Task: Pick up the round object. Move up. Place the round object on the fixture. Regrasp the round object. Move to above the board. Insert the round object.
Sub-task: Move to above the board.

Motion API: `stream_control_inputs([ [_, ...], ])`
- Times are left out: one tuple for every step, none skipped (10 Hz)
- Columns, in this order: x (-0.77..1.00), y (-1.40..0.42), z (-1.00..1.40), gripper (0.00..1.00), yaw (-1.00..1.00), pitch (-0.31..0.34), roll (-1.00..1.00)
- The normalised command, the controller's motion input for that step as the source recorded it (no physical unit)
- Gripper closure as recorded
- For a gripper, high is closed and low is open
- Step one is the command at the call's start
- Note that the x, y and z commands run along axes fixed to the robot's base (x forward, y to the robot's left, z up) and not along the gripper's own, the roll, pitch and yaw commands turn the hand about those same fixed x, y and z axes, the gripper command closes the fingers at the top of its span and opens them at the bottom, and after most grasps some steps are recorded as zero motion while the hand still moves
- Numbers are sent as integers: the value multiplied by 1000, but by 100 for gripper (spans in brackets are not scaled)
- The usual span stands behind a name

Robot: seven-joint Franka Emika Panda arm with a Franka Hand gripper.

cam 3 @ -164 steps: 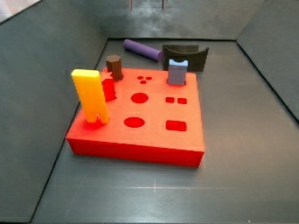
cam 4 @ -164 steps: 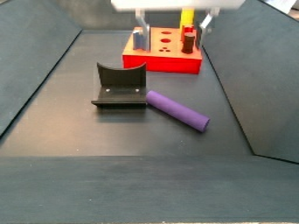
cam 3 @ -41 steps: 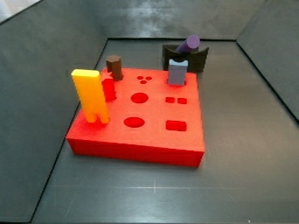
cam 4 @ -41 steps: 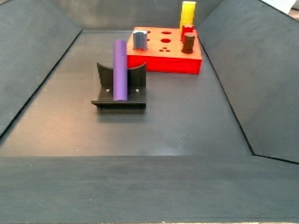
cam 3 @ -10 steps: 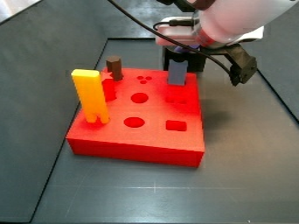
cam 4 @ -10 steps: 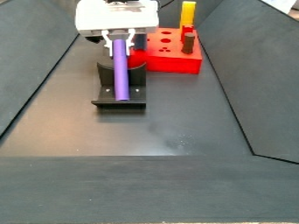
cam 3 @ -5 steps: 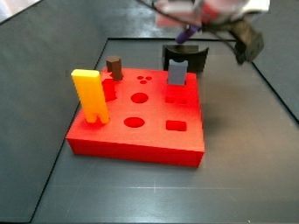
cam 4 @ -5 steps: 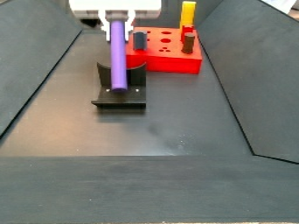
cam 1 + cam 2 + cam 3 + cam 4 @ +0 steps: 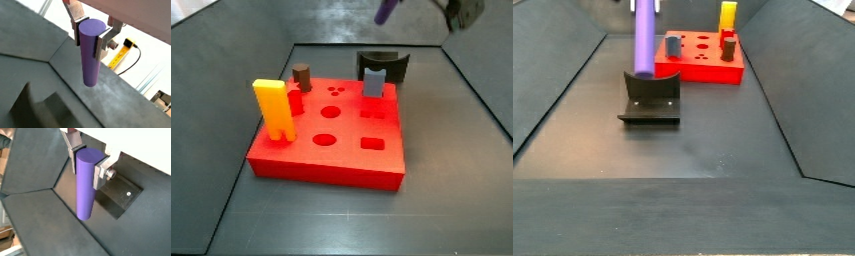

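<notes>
My gripper point(image 9: 91, 36) is shut on the top end of the round object point(image 9: 91, 60), a long purple rod that hangs upright between the silver fingers in both wrist views point(image 9: 85, 183). In a side view the rod point(image 9: 644, 35) hangs just above the dark notched fixture point(image 9: 651, 100), clear of its base. In a side view only the rod's lower tip point(image 9: 385, 12) shows at the top edge, above the fixture point(image 9: 385, 63). The gripper itself is almost wholly out of both side views. The red board point(image 9: 338, 150) lies in front of the fixture.
On the board stand a yellow block point(image 9: 271, 108), a short brown peg point(image 9: 302, 76) and a blue-grey notched peg point(image 9: 373, 81). Sloping dark walls point(image 9: 560, 90) enclose the floor. The fixture's base plate point(image 9: 123, 195) shows below the rod.
The gripper has risen with the purple rod, lifting it up off the fixture. Gripper and arm have mostly left the top of both side views.
</notes>
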Motion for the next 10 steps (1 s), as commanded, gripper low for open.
stream_control_inputs([
  [-104, 138, 1000, 100, -90, 60, -102],
  [-105, 131, 1000, 100, -66, 80, -90],
  [-99, 117, 1000, 100, -35, 98, -72],
  [-96, 109, 1000, 100, -20, 106, -66],
  [-81, 84, 932, 100, 6, 111, -60],
  [-59, 53, 743, 100, 24, 108, -51],
  [-35, 31, 555, 100, 40, 108, -50],
  [-3, 11, 309, 100, 54, 115, -48],
  [-471, -1000, 135, 100, -86, 73, -1000],
  [-468, -1000, 118, 100, -85, 68, -1000],
])
